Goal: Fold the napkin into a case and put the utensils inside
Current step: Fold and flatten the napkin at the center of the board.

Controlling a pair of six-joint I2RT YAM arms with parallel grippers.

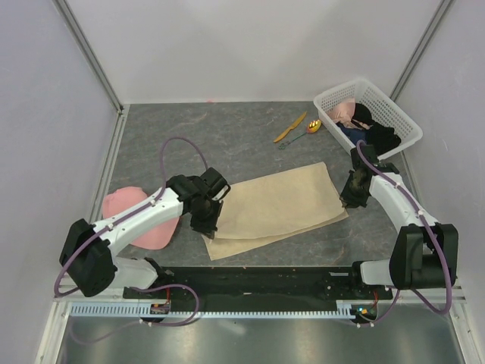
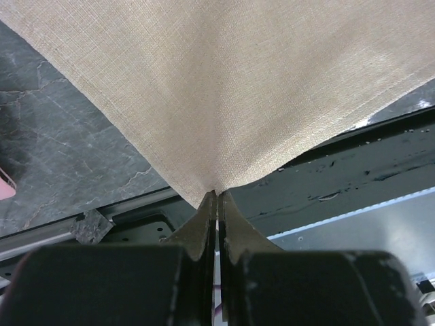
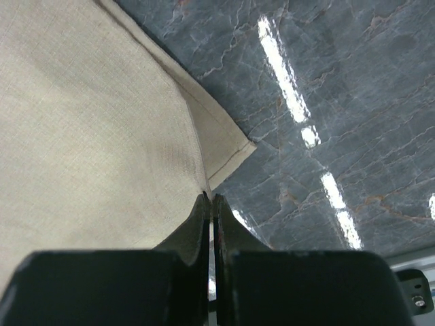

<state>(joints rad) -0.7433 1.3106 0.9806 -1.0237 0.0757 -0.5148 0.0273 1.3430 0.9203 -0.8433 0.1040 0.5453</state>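
Seen from above, my workspace is bright and evenly lit, the white walls (image 1: 227,45) nearly washed out at the top, shadows on the grey table (image 1: 250,136) soft and faint, and everything sharp out to the corners. In my right wrist view, white glare streaks run from the upper middle to the lower right, while my right fingers (image 3: 197,231) sit dark and soft-edged at the bottom. My left wrist view shows the napkin (image 2: 238,88) weave crisp across the upper frame, with my left fingers (image 2: 200,227) blurred and shadowed below.
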